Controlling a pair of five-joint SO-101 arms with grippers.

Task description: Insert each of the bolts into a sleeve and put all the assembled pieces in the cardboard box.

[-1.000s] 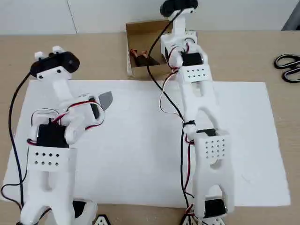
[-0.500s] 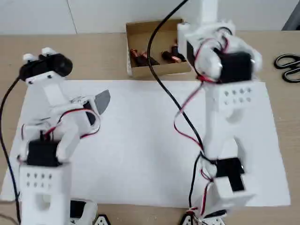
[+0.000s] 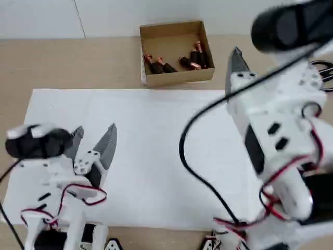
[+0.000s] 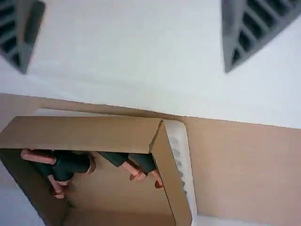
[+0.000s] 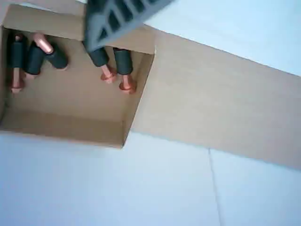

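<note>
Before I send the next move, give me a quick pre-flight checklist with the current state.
1. Assembled pieces in the cardboard box: ok, several sleeved bolts lie inside.
2. Box sitting flat and open on the table, beyond the white sheet: ok.
3. Left hand free: ok, open and holding nothing, over the sheet.
4. Right hand free: ok, holding nothing.
5. Nothing left outside the box: cannot tell, the arms hide parts of the sheet.
</note>
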